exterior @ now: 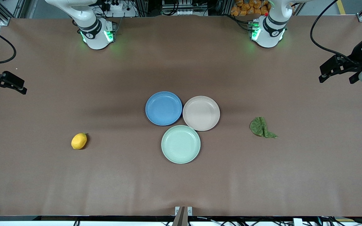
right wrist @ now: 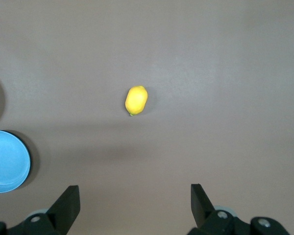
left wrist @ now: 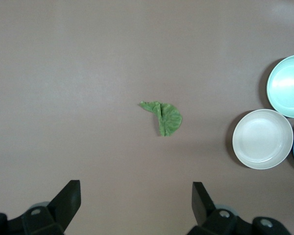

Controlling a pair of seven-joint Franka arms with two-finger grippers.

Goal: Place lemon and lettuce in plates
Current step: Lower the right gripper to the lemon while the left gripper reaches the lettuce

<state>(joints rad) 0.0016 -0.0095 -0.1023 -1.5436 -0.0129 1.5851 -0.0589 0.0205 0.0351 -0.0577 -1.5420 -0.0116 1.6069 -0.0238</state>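
Jaws of the left gripper [left wrist: 135, 198] spread wide, nothing between them; hanging high over bare table at the left arm's end, with the lettuce [left wrist: 163, 117] lying flat on the brown table [left wrist: 88, 58] below. Same gripper [exterior: 338, 72] seen in the front view out at the table's edge, dark fingers pointing toward the middle, well apart from the lettuce [exterior: 261, 127].

Jaws of the right gripper [right wrist: 135, 198] likewise released and wide, holding nothing; hanging high over the table at the right arm's end, the lemon [right wrist: 136, 100] resting on the surface below. In the front view, this gripper [exterior: 6, 83] at the table's edge, well apart from the lemon [exterior: 79, 141].

Between the two items, in the middle of the table [exterior: 181, 188], three plates clustered and touching or nearly so: blue plate [exterior: 163, 108] toward the right arm's end, beige-pink plate [exterior: 201, 113] just beside it toward the left arm's end, mint-green plate [exterior: 181, 144] nearer to the front camera than both. All three bare. Lemon lying on its side, well apart from the blue plate, toward the right arm's end. Lettuce folded over on itself, pointed tip toward the left arm's end, near the beige-pink plate but not touching.
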